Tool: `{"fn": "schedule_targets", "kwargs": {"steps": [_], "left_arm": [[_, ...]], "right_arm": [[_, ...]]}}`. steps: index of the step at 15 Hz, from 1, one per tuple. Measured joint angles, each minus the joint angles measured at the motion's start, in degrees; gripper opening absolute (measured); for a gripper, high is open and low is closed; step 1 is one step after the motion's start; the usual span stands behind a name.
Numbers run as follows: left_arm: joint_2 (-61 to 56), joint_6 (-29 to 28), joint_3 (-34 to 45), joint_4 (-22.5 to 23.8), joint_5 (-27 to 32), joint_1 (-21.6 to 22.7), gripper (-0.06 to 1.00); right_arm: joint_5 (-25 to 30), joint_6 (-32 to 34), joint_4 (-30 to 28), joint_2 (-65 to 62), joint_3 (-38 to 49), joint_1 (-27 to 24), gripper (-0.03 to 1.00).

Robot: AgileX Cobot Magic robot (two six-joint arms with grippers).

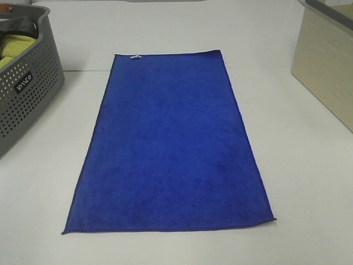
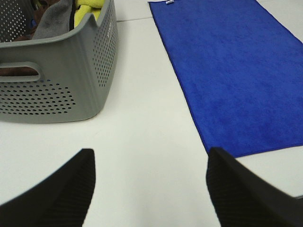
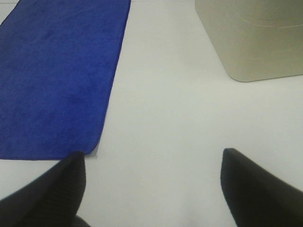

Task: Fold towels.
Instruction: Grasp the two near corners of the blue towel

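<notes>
Blue towel (image 1: 171,143), one, spread flat and unfolded, lengthwise at the middle of the white table (image 1: 309,182).
One white tag (image 1: 135,56) at its far short edge. One grey basket (image 1: 27,99) of cloths stands left and one beige box (image 1: 325,61) right. Two grippers, left gripper (image 2: 150,158) and right gripper (image 3: 154,158), fingers spread wide and empty, each held well above the table. First fold judged not begun. The next move calls for pinching both near corners and carrying them towards the far edge.
</notes>
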Motion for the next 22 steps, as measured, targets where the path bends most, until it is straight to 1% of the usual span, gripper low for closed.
{"fn": "schedule_targets", "kwargs": {"steps": [22], "left_arm": [[0.00,0.00,0.00,0.00,0.00,0.00,0.64]], "right_arm": [[0.00,0.00,0.00,0.00,0.00,0.00,0.75]]}}
